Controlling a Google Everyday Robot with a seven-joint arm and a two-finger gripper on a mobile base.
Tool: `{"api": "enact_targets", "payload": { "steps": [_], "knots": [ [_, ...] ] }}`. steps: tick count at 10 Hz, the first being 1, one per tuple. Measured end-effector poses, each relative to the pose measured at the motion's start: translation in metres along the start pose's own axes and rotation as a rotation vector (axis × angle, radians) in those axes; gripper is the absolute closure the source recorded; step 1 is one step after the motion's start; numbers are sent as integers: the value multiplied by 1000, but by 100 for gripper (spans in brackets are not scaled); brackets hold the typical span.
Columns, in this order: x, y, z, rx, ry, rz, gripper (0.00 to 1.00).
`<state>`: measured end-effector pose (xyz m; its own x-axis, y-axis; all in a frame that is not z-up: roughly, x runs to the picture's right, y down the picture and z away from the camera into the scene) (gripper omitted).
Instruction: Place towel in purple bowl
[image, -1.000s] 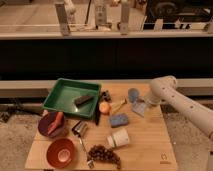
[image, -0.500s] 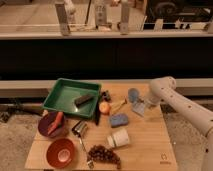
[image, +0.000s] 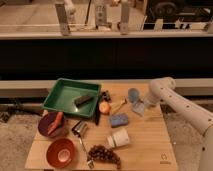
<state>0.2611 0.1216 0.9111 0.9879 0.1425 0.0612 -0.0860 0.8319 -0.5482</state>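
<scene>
Camera view: a Google Everyday Robot's white arm reaches in from the picture's right over a crowded wooden desk. Its end effector is low at the desk's right-hand side, directly at a pale, crumpled towel. Whether the end effector is apart, together or clamped on the cloth cannot be told from here.

The towel lies bunched just beside a blue-grey round object, with no clear long axis to read. The purple bowl sits well apart from it, at the desk's far left edge and nearer the camera, with a red-orange item already resting in it.

Any carry would have to run leftward across the desk. An orange, a blue sponge and a metal cup lie between towel and bowl. A green tray sits behind that line, and a tipped white cup, grapes and a red bowl sit in front of it.

Compared with a second earlier, the arm appears to have barely moved. The bowl, the tray and the loose items lie where they did.
</scene>
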Motion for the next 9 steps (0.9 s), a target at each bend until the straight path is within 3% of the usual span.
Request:
{"api": "enact_targets", "payload": {
  "steps": [9],
  "knots": [
    [-1,1,7,-10,-14,21,20]
  ]
}}
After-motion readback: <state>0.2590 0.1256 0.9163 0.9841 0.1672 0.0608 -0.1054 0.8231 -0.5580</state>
